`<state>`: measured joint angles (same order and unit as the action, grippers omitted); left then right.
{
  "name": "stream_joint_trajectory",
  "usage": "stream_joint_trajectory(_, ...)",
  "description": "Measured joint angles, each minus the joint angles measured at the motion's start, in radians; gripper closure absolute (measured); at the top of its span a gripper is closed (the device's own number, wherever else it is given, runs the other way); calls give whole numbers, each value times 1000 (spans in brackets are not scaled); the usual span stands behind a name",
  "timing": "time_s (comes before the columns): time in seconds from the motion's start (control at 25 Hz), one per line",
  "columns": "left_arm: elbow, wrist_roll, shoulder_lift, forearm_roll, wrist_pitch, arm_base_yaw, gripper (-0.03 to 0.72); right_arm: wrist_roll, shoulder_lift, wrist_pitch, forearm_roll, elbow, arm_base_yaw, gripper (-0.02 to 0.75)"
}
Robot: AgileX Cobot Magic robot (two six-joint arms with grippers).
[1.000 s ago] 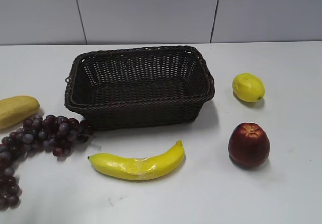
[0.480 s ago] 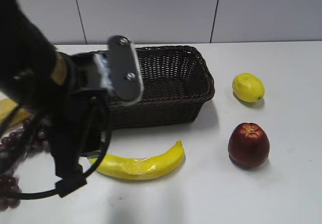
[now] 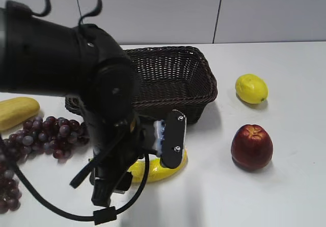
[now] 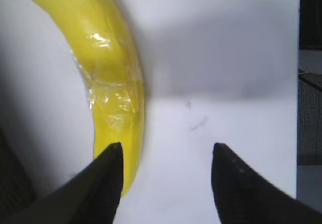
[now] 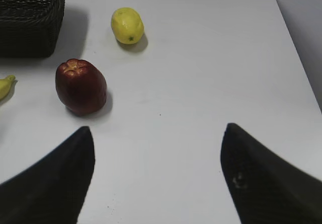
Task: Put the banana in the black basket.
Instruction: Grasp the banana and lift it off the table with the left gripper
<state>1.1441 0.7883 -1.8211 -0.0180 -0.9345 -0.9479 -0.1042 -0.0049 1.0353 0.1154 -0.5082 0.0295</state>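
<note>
Banana (image 3: 153, 171) was lying on the white table (image 3: 285, 196) just in front of the black basket (image 3: 173, 81), mostly hidden behind the left arm from where I stood. The left gripper (image 4: 163, 183) hung right over it with its jaws spread wide, but kinda off-center: in the wrist view one finger sat over the banana's edge and the other over bare table. If it were me, I'd shift it sideways so the fruit sits between both fingers, line them up across the fat middle near that pale crinkly patch, then drop low before squeezing. It looked glossy, so probably slippery. The right gripper (image 5: 156, 178) was parked wide open over empty table near the apple (image 5: 80, 86) and lemon (image 5: 127, 25).
</note>
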Motion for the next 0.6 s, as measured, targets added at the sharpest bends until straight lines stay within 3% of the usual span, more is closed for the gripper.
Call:
stream_joint_trajectory(0.32,36,22,-80,18,163,2,145,0,0,0,0,0,0,146)
stream_joint_trajectory(0.6,36,30,-142,47,185,35,145,0,0,0,0,0,0,146)
